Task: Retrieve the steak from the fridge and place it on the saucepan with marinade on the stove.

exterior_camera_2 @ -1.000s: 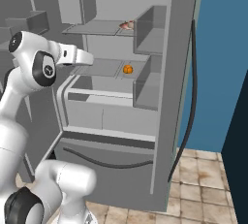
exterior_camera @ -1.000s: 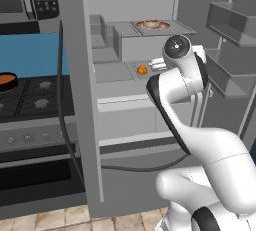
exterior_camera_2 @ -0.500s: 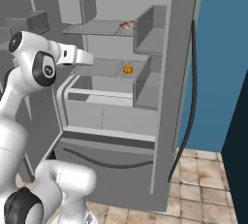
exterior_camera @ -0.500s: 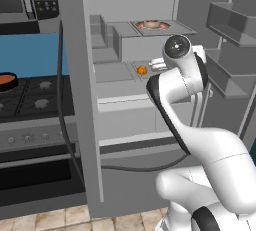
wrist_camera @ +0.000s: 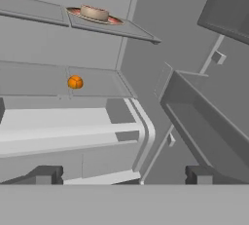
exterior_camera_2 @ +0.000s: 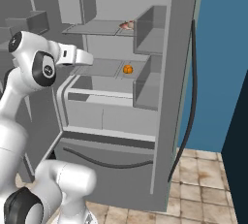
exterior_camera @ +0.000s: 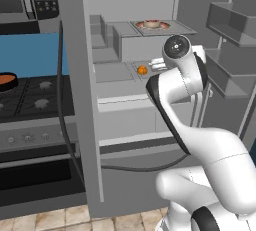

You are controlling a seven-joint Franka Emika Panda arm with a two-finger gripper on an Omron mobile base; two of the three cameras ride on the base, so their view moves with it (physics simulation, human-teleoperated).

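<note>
We see the fridge [exterior_camera: 85, 100] standing open, with the steak [exterior_camera: 152, 24] lying on its upper shelf [wrist_camera: 114, 28], toward the back. A small orange ball [wrist_camera: 75, 82] sits on the shelf below. Our tool [wrist_camera: 124, 175] hangs released in front of the open fridge, fingers [wrist_camera: 46, 174] spread wide and touching nothing, at about the steak's height. Far left, the saucepan [exterior_camera: 7, 81] with its marinade [exterior_camera: 6, 79] rests on the stove [exterior_camera: 35, 110].
</note>
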